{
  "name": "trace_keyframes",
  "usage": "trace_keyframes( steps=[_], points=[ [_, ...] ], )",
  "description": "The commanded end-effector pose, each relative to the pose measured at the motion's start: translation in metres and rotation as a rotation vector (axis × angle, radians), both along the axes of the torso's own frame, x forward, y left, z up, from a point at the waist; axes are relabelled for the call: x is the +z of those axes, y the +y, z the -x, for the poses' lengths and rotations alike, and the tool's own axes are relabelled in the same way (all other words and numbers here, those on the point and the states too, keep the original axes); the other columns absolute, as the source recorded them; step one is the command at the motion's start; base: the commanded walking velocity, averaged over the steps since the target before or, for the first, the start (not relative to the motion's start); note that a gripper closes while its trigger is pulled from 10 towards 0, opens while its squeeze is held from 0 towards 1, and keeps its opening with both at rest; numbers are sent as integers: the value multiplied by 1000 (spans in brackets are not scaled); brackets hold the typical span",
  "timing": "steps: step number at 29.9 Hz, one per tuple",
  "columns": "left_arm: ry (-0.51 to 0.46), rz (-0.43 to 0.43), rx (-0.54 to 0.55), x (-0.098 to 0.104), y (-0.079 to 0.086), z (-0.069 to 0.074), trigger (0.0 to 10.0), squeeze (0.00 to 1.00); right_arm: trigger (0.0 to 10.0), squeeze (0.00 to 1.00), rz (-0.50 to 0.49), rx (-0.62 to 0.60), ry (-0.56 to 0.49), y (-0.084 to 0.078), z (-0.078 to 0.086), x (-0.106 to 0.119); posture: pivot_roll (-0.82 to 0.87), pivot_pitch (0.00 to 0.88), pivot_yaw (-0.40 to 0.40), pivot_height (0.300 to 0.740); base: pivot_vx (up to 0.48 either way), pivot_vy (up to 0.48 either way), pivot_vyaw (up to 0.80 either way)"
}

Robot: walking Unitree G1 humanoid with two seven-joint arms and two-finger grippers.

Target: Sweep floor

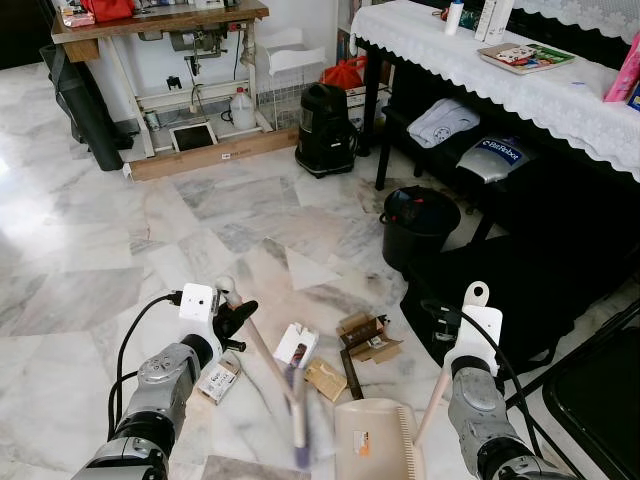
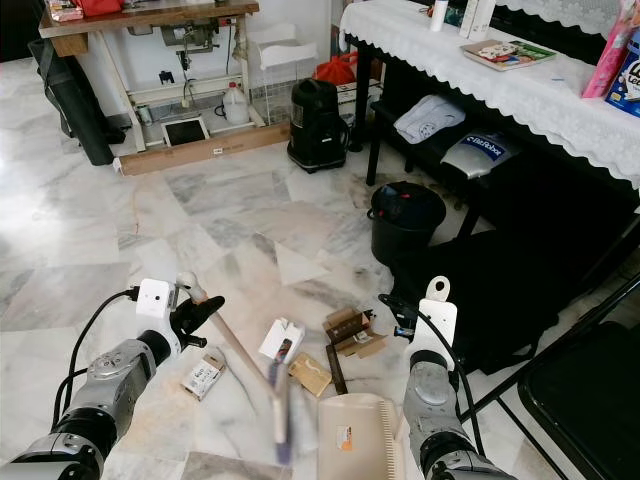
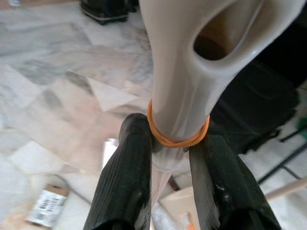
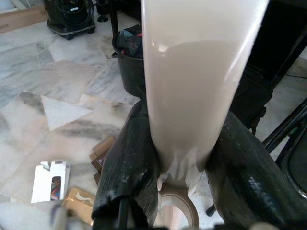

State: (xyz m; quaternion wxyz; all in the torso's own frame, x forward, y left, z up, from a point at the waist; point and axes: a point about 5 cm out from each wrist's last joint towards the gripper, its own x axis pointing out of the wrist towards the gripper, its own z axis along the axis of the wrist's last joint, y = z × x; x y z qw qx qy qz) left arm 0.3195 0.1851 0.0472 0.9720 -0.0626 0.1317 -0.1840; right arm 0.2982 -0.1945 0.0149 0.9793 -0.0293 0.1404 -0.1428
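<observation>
Cream dustpan [image 1: 372, 440] sits on the marble floor [image 1: 100, 260] just below and inboard of the right claw [image 4: 180, 163], whose two black fingers are clamped on the pan's pale handle [image 1: 436, 395]. Across from it, the left claw [image 3: 168, 158] is pinched shut around the broom handle [image 1: 262, 350] just under an orange rubber band [image 3: 177, 140]; the stick slopes down from that claw toward the pan, and its bristle head [image 1: 298, 425] is blurred, so I judge it to be mid-stroke.

Litter lies between the two claws and slightly ahead of them: a white carton [image 1: 295, 343], a tan flat packet [image 1: 326, 379], a crumpled brown box [image 1: 365, 338] and a dark strip [image 1: 350, 375]. A small labelled box [image 1: 218, 381] rests just below the left claw, outboard of the broom. A black bin [image 1: 418, 225] stands well ahead of the right claw.

By my reading, the step in hand is gathering the scraps into the pan. Next, the broom needs to reach past the cartons and draw them toward the pan's lip, while the right claw keeps that lip flat on the floor. The labelled box will need a separate pass.
</observation>
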Motion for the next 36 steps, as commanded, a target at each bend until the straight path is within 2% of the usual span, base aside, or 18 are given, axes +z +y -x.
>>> trace_keyframes(
  steps=[1,7,9,14,17,20,22,23,27,28,29,32,36],
  points=[
    [44,69,-39,-3,-1,4,10000,0,10000,0,6,7,-2,0,-2,2,90,0,2,740,0,0,0],
    [39,146,-168,9,-7,2,10000,0,10000,0,8,7,-1,-1,-3,2,93,0,0,740,0,0,0],
    [10,178,-236,21,-12,1,10000,0,10000,0,9,9,-2,-1,-3,3,97,0,-2,740,0,0,0],
    [-34,163,-274,35,-13,-2,10000,0,10000,0,8,14,-4,1,-5,4,100,0,-5,740,0,0,0],
    [-125,117,-184,51,-5,-10,10000,0,10000,0,7,17,-7,1,-6,5,99,0,-6,740,0,0,0],
    [-198,132,-112,64,1,-15,10000,0,10000,0,6,17,-9,1,-6,6,100,0,-5,740,0,0,0],
    [-301,136,6,81,9,-21,10000,0,10000,0,1,23,-14,2,-7,6,101,0,-5,740,0,0,0],
    [-338,129,49,87,12,-21,10000,0,10000,0,-2,26,-16,3,-7,6,100,0,-4,740,0,0,0],
    [-365,133,70,91,13,-22,10000,0,10000,0,-5,31,-20,4,-7,7,100,0,-2,740,0,0,0],
    [-439,131,146,102,18,-22,10000,0,10000,0,-11,39,-31,5,-8,8,104,0,-4,740,0,0,0],
    [-439,131,146,102,18,-22,10000,0,10000,0,-11,39,-31,5,-8,8,104,0,-4,740,0,0,0],
    [-496,81,240,110,24,-19,10000,0,10000,0,-23,45,-50,7,-9,10,104,0,-2,740,0,0,0],
    [-494,7,301,99,29,-13,10000,0,10000,0,-34,55,-75,10,-11,13,101,0,2,740,0,0,0]
  ],
)
